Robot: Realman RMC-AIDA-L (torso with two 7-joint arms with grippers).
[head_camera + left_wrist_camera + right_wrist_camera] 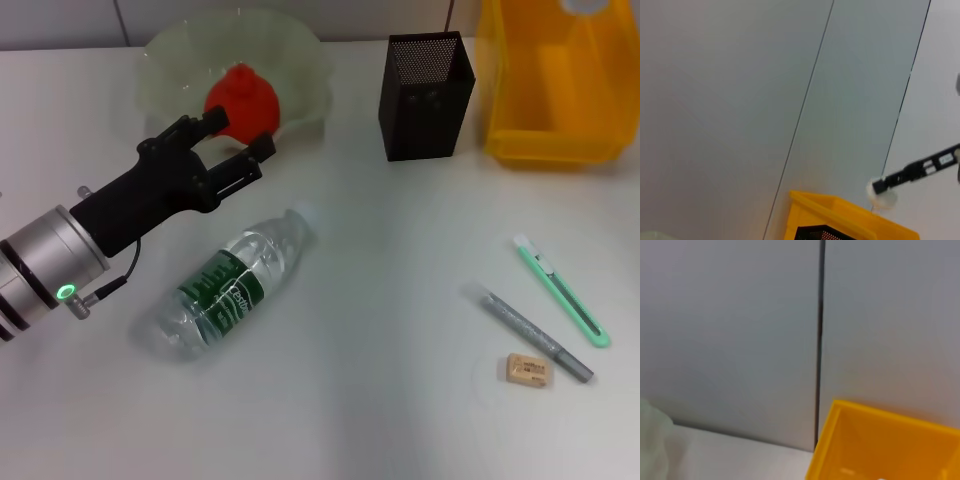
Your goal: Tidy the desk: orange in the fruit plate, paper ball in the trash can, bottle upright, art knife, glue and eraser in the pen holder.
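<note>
The orange (243,98) lies in the pale green fruit plate (300,60) at the back left. My left gripper (240,133) stands open just in front of the orange, holding nothing. The clear bottle (235,282) with a green label lies on its side in the middle of the desk. At the front right lie the green art knife (562,291), the grey glue stick (528,333) and the beige eraser (528,370). In the left wrist view, my right gripper (881,186) releases a white paper ball (881,196) above the yellow trash can (840,212).
The black mesh pen holder (425,95) stands at the back centre, between the fruit plate and the yellow trash can (550,90). A grey panelled wall (740,330) rises behind the desk.
</note>
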